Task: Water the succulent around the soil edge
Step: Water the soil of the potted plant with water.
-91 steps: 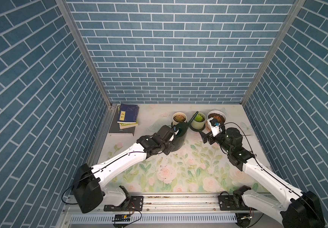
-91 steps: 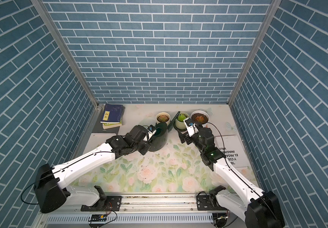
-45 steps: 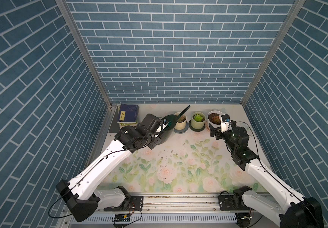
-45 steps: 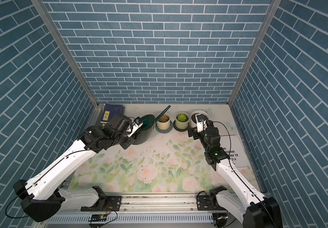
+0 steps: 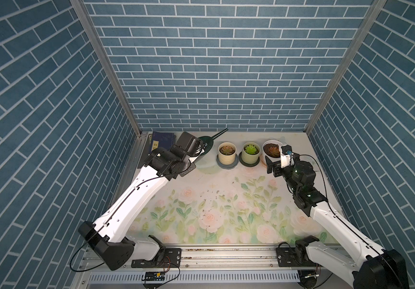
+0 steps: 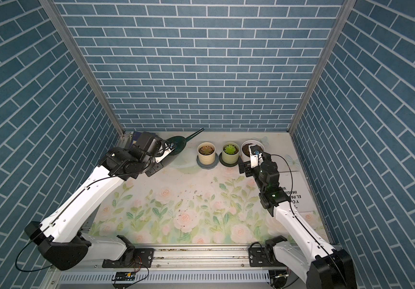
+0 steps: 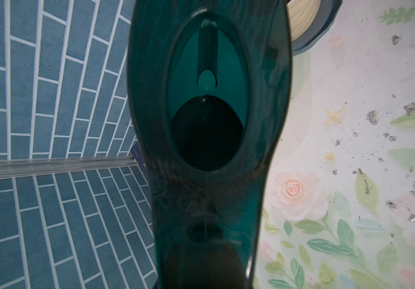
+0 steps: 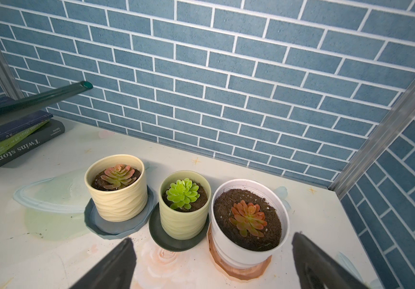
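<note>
Three pots (image 8: 181,222) each hold soil (image 8: 272,225) and one succulent (image 8: 183,194)

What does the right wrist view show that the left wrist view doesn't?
Right wrist only: the green pot and the white pot with their succulents, the can's spout tip, and the open right gripper.
Left wrist only: the watering can body, close up, looking down into its fill opening.
Both: the cream pot on its saucer (only an edge of each in the left wrist view), the blue brick wall and the floral mat.
</note>
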{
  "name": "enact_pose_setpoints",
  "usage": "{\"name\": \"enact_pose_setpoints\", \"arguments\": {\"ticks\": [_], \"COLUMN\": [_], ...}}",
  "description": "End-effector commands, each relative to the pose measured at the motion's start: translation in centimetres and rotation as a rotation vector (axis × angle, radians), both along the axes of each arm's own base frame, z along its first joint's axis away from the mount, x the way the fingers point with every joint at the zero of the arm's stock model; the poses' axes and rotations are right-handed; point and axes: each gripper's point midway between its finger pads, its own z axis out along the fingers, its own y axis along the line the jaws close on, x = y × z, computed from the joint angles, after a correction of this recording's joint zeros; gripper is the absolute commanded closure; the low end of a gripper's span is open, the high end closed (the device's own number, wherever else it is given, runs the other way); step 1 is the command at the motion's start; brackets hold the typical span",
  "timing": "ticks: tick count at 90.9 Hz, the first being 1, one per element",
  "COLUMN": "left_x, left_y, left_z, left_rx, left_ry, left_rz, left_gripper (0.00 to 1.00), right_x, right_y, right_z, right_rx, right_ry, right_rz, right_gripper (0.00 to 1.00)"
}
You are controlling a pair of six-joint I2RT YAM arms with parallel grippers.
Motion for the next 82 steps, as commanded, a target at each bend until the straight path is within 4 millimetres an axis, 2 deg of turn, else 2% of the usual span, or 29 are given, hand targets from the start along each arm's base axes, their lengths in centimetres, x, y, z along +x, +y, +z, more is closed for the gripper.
{"name": "enact_pose_setpoints", "arguments": {"ticks": [1, 14, 27, 50, 64, 82], "left_x": [1.3, 2.5, 3.0, 3.9, 2.9, 0.6], "left_y": [0.2, 1.0, 1.7, 0.0, -0.9, 0.5], "left_z": [1.2, 1.6, 0.8, 1.0, -0.5, -0.9], "left_rx": [0.049, 0.122, 0.191, 0.141, 0.147, 0.133], "left_ry": [-0.047, -0.083, -0.082, -0.094, -0.056, -0.054], "left_rz": [-0.018, 0.024, 0.045, -0.004, -0.045, -0.039], "left_gripper": [1.0, 1.0, 1.0, 1.0, 1.0, 1.0], "right_x": [0.1, 0.1, 0.1, 0.1, 0.1, 0.3], "right_y": [-0.2, -0.2, -0.2, -0.1, -0.2, -0.3], "right_z": [0.2, 0.2, 0.3, 0.4, 0.4, 0.3], "right_rx": [0.033, 0.033, 0.033, 0.034, 0.03, 0.026], "right_ry": [-0.01, -0.014, -0.011, -0.016, -0.017, -0.015], "right_rz": [-0.013, -0.01, -0.009, -0.004, -0.009, -0.012], "right_gripper": [0.01, 0.01, 0.01, 0.01, 0.01, 0.0]}}
